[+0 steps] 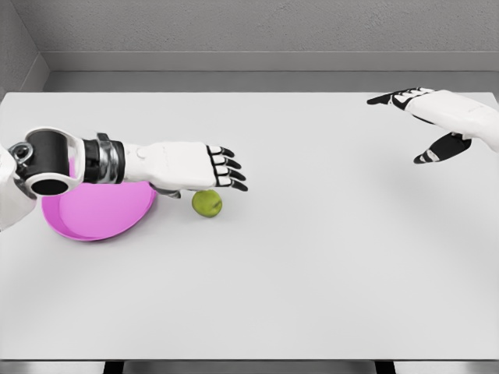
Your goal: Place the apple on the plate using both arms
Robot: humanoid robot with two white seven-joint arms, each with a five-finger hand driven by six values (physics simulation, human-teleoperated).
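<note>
A small green apple (207, 203) lies on the white table just right of a pink plate (97, 214). My left hand (226, 169) hovers directly above and slightly behind the apple, palm down, fingers extended and relaxed, holding nothing. Its forearm crosses over the plate's upper part and hides it. My right hand (417, 117) floats at the far right of the table, well away from the apple, fingers spread, thumb hanging below, holding nothing.
The white table (312, 257) spans the view, with its front edge near the bottom. A grey wall runs behind its far edge.
</note>
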